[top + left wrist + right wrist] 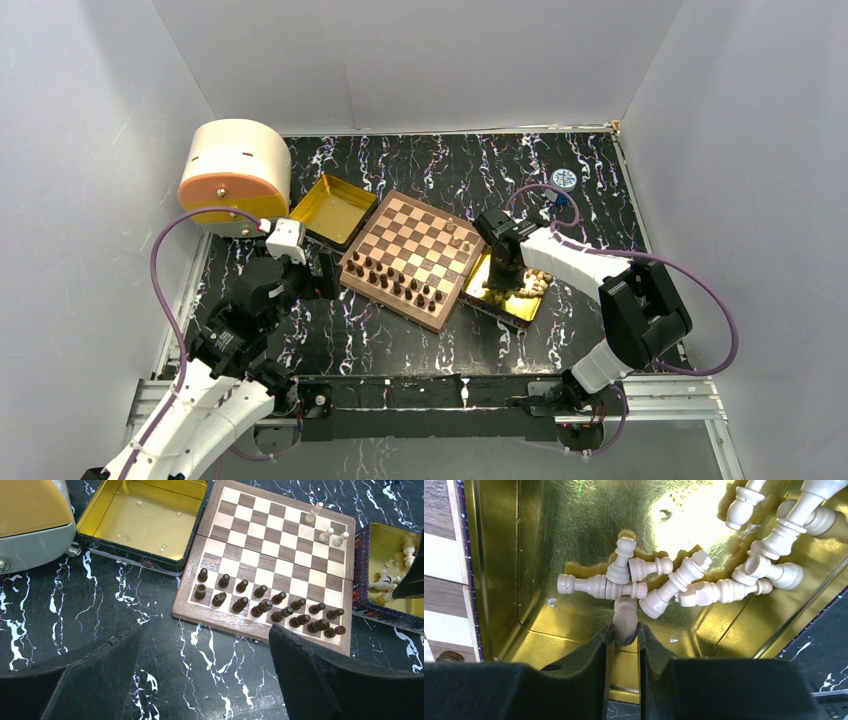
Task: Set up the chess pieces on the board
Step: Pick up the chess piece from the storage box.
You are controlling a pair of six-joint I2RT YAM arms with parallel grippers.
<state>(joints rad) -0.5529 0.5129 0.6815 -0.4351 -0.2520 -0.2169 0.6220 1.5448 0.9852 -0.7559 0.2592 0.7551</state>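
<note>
The chessboard (pixel 415 258) lies mid-table, also in the left wrist view (pixel 280 555). Two rows of dark brown pieces (pixel 265 602) stand along its near side. Three light pieces (pixel 327 527) stand at its far right corner. My right gripper (pixel 625 632) reaches down into the gold tray (pixel 510 290) right of the board and is shut on a light chess piece (pixel 625 617). Several more light pieces (pixel 684 582) lie in a heap in that tray (pixel 564 530). My left gripper (pixel 205 645) is open and empty, high over the table, near the board's front left edge.
An empty gold tray (pixel 338 208) sits left of the board, also in the left wrist view (pixel 145 515). A cream and orange round appliance (pixel 232 172) stands at the back left. A small round blue-white disc (pixel 565 179) lies at the back right. White walls enclose the table.
</note>
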